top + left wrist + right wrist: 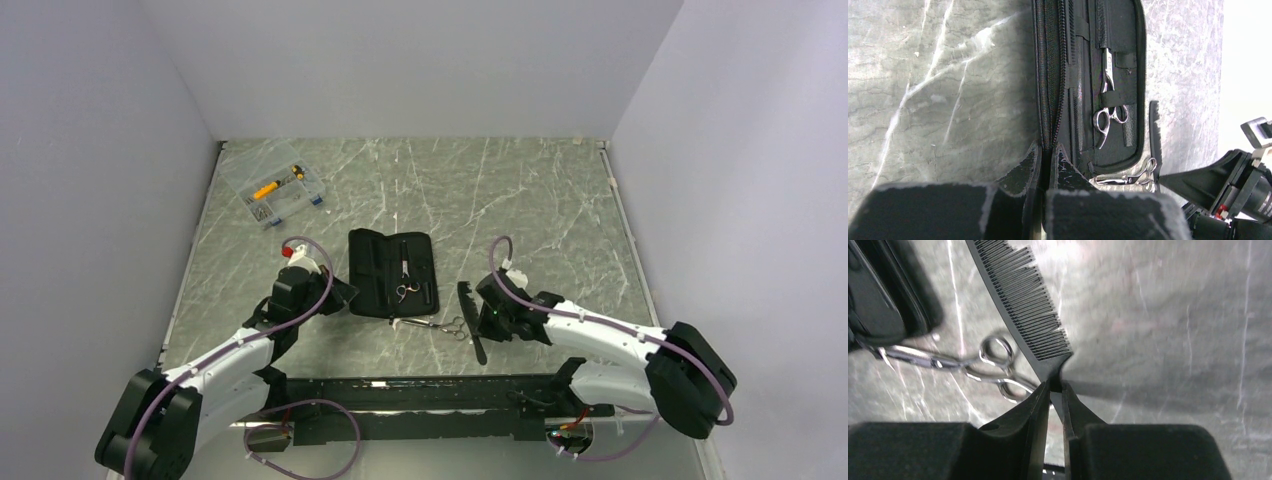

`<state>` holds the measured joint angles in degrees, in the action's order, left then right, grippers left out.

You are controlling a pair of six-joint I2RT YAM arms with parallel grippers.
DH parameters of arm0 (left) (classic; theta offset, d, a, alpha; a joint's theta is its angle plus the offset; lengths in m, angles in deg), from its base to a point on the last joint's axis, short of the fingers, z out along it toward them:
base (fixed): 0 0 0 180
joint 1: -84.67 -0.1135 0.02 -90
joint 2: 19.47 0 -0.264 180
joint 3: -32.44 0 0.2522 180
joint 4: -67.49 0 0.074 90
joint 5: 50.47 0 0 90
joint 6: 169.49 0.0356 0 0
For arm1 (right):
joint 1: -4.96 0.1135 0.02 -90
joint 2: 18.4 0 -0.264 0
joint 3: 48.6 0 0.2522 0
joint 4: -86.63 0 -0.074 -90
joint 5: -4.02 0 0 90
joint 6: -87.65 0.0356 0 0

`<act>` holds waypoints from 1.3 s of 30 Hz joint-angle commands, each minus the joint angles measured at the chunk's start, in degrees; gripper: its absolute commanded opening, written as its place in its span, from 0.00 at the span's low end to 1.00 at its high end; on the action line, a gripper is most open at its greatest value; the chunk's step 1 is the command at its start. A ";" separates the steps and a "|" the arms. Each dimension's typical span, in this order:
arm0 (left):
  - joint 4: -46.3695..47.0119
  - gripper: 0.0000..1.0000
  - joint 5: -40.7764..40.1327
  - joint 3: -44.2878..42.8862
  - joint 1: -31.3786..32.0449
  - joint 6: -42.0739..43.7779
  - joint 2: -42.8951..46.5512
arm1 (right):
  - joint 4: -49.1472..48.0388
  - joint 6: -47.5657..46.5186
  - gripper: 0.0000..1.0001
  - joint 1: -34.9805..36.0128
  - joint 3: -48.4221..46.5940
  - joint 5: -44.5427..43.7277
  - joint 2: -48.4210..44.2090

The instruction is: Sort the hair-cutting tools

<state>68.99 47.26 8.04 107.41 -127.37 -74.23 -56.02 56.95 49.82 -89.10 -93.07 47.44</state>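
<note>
Top view: open case (pixel 393 262) lies mid-table (pixel 560 200). Cased scissors (pixel 405 285) are strapped inside it. Loose scissors (pixel 447 326) lie on the table just off the case's near right corner, with the comb (pixel 471 318) just right of them. Left gripper (pixel 343 292) is at the case's left edge, right gripper (pixel 488 316) at the comb. Clear box (pixel 272 186) sits far left.

Left wrist: left gripper (pixel 1048 150) is pinched closed on the case's zip edge. Cased scissors (pixel 1108 117) sit under the straps.

Right wrist: right gripper (pixel 1055 386) is part open around the comb (pixel 1025 295) at its handle, below the teeth. Loose scissors (pixel 975 362) lie beside it, blurred.
</note>
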 commanded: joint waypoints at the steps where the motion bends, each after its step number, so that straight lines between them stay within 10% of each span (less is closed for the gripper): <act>1: 0.20 0.00 -0.37 -0.62 0.27 0.28 -0.61 | 14.72 4.75 0.19 3.89 3.79 -0.86 -2.69; 19: -3.90 0.08 -1.60 -2.19 0.25 0.50 1.57 | 16.98 -3.85 0.42 6.56 -8.46 -4.60 -0.49; 39: -6.04 0.52 -2.70 -1.17 0.26 0.08 5.48 | 15.60 1.33 0.27 15.99 -3.10 0.04 2.32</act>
<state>63.24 45.66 7.34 107.48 -127.21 -70.75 -41.83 53.89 63.02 -94.85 -94.42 50.85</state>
